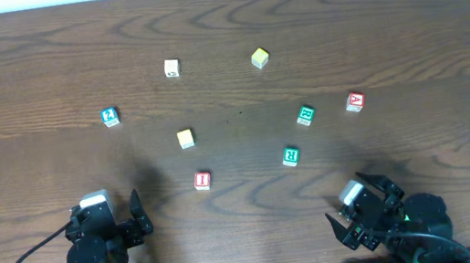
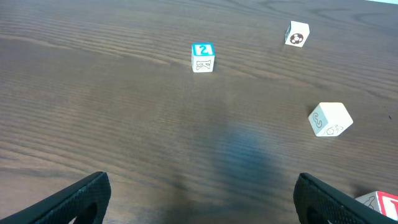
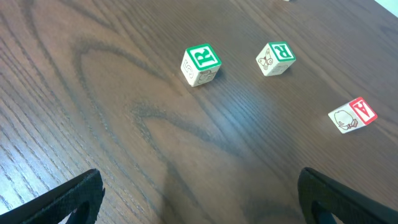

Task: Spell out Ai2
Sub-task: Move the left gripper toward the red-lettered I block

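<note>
The red "A" cube [image 1: 354, 102] lies at the right; it also shows in the right wrist view [image 3: 352, 115]. The red "I" cube [image 1: 202, 180] lies near the front middle; its corner shows at the edge of the left wrist view [image 2: 379, 203]. The blue "2" cube [image 1: 109, 116] lies at the left and shows in the left wrist view [image 2: 203, 57]. My left gripper [image 1: 119, 223] [image 2: 205, 202] is open and empty at the front left. My right gripper [image 1: 363, 201] [image 3: 199, 199] is open and empty at the front right.
Two green-lettered cubes [image 1: 306, 115] [image 1: 290, 155] lie left of the "A" cube, also in the right wrist view [image 3: 200, 64] [image 3: 275, 58]. A yellow cube [image 1: 185, 138] lies above the "I" cube. A white cube [image 1: 172, 67] and a yellow cube [image 1: 260, 58] lie farther back.
</note>
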